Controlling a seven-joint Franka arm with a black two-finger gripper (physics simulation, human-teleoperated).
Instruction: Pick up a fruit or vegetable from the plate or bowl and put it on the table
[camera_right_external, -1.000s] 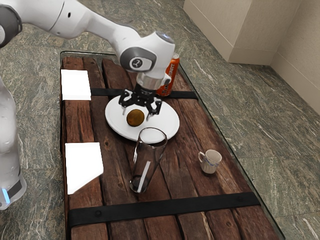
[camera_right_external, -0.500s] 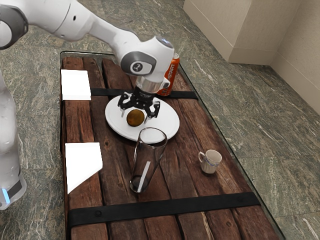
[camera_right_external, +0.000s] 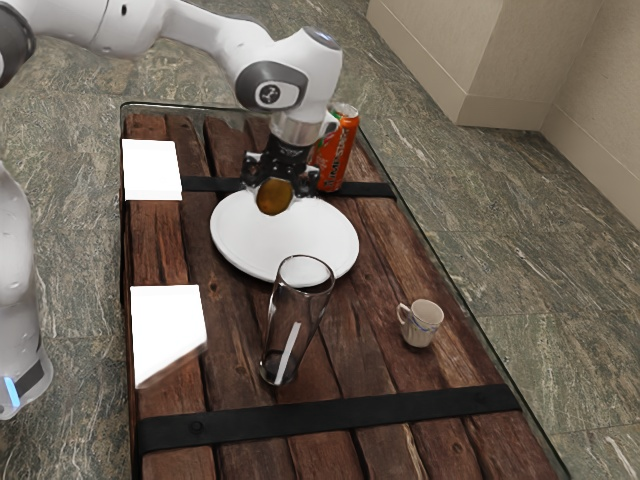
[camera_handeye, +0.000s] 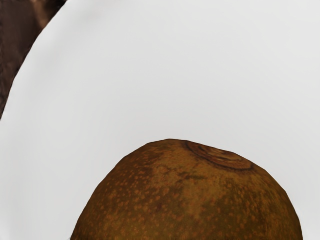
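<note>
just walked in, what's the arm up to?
The robot arm has a brown fruit gripped in its hand, held above the white plate. It hasn't been put down on the table yet. A tall glass, a small cup and an orange can stand around the plate.

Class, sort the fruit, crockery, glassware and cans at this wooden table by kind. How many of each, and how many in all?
Fruit: 1, brown
Crockery: 2, a white plate and a small cup
Glassware: 1, a tall glass
Cans: 1, an orange can
Total: 5
</note>
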